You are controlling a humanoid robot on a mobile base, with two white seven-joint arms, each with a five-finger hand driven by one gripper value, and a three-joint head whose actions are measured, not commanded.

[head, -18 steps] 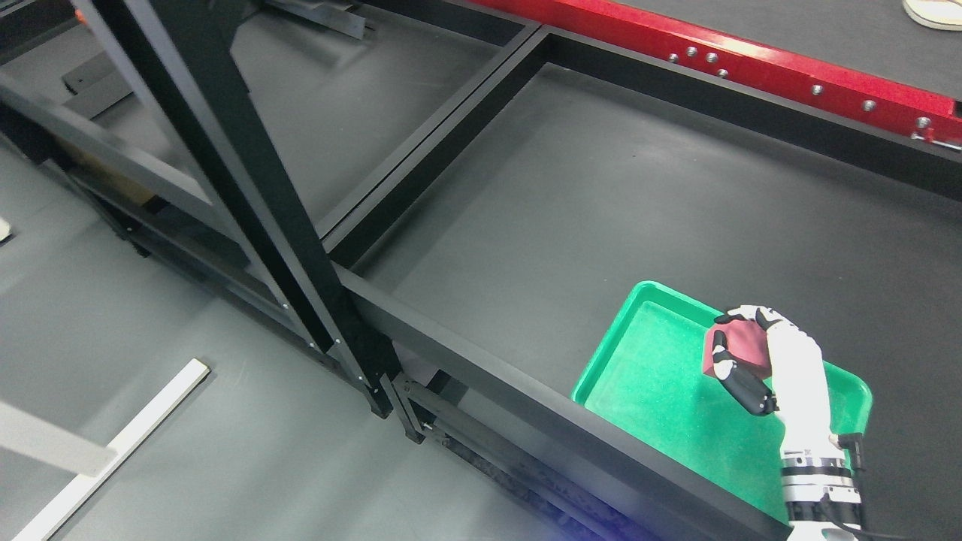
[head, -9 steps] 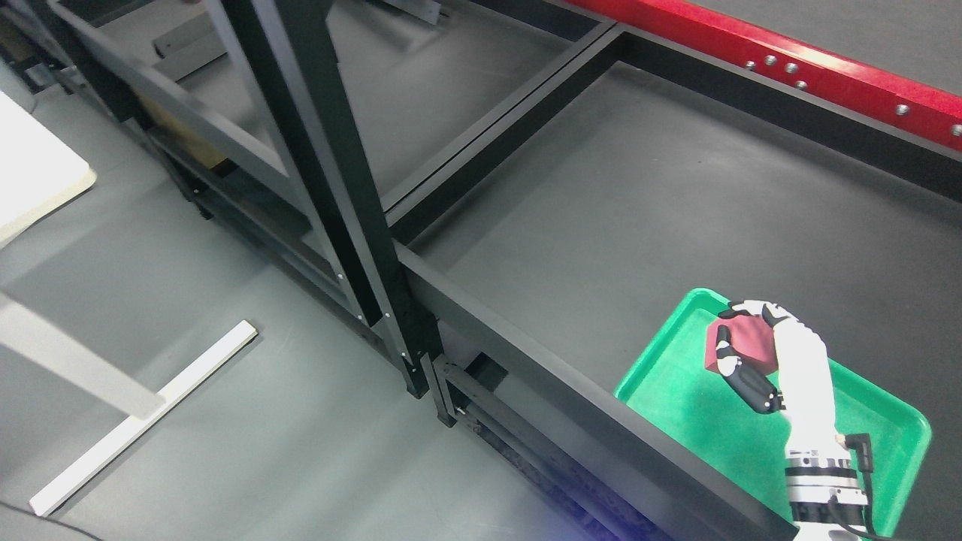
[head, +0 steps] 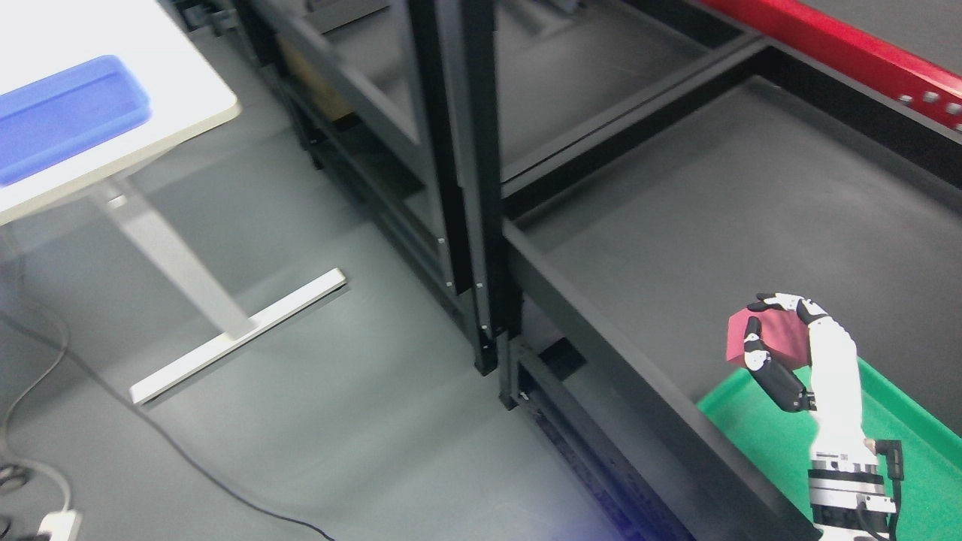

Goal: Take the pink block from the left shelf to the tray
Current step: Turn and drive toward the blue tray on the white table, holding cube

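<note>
Right hand (head: 789,349), fingers curled around the pink block (head: 768,342); block a dull rose cube with flat faces, held above the far corner of the green tray (head: 759,428); tray on the dark shelf (head: 714,225); beyond, a red beam (head: 849,46).

No text, label, brand, number or sign can be read anywhere in this view. A small dark patch sits on the wrist cuff of the right hand (head: 800,353), perhaps a code or printed tag, but it is too small and blurred to make out.
</note>
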